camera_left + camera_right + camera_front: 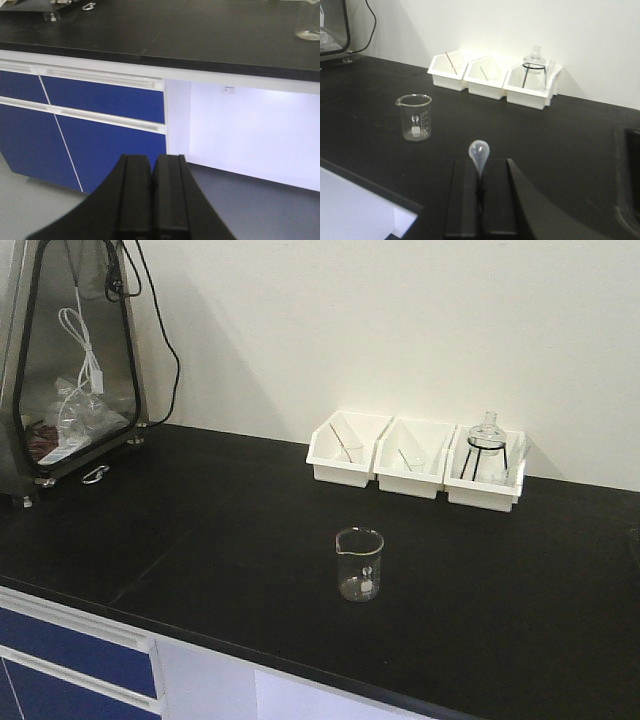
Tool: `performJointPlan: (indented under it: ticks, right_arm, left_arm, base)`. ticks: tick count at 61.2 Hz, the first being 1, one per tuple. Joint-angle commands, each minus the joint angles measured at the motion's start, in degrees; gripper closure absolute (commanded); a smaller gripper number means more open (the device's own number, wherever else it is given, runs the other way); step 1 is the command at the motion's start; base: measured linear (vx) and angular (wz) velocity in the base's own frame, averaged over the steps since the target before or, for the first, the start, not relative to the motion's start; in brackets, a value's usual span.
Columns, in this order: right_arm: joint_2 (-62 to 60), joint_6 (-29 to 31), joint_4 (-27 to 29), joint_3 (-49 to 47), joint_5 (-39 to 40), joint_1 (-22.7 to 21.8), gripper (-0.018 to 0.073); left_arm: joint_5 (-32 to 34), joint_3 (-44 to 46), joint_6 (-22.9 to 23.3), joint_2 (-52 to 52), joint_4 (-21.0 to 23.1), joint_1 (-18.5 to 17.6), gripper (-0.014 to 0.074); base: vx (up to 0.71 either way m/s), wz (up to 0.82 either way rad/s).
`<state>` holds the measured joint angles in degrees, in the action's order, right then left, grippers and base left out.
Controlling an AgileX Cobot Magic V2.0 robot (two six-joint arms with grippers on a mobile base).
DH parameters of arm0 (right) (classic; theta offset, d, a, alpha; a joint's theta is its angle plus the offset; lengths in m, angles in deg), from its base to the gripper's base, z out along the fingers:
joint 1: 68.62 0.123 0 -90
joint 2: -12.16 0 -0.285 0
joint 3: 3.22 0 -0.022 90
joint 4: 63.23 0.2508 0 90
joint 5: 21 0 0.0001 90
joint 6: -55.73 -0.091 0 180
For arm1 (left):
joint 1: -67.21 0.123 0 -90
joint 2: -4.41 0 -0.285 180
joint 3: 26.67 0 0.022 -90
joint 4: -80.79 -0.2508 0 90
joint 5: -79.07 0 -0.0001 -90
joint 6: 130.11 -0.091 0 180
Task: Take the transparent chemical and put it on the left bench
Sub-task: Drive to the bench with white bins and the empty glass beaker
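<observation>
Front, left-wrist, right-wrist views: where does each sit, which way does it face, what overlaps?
Front: high, in front of the black bench, looking down toward the wall at the beaker and three white bins; no robot parts show.
Left wrist: above benchtop height, facing the blue drawers; the left gripper, shut, is at the bottom.
Right wrist: just above the bench, facing the wall; the right gripper is shut on the clear pipette.
Shared: front and right wrist both show beaker and bins.
</observation>
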<state>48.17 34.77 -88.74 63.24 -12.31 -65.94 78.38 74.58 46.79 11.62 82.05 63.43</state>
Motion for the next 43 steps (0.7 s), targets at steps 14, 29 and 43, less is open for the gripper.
performJointPlan:
  ticks: [14, 29, 43]
  right_arm:
    - [0.2, 0.1, -0.1, -1.7, 4.0, 0.0, 0.0473]
    - [0.2, 0.1, -0.1, -1.7, 4.0, 0.0, 0.0473]
    - [0.2, 0.1, -0.1, -1.7, 4.0, 0.0, 0.0473]
  left_arm:
    - [4.5, -0.9, 0.4, -1.1, 0.0, -0.1, 0.06]
    - [4.5, -0.9, 0.4, -1.1, 0.0, -0.1, 0.06]
    - [4.5, -0.9, 0.4, -1.1, 0.0, -0.1, 0.06]
  base:
    - [0.31, 0.13]
    - [0.28, -0.04]
    - [0.24, -0.25]
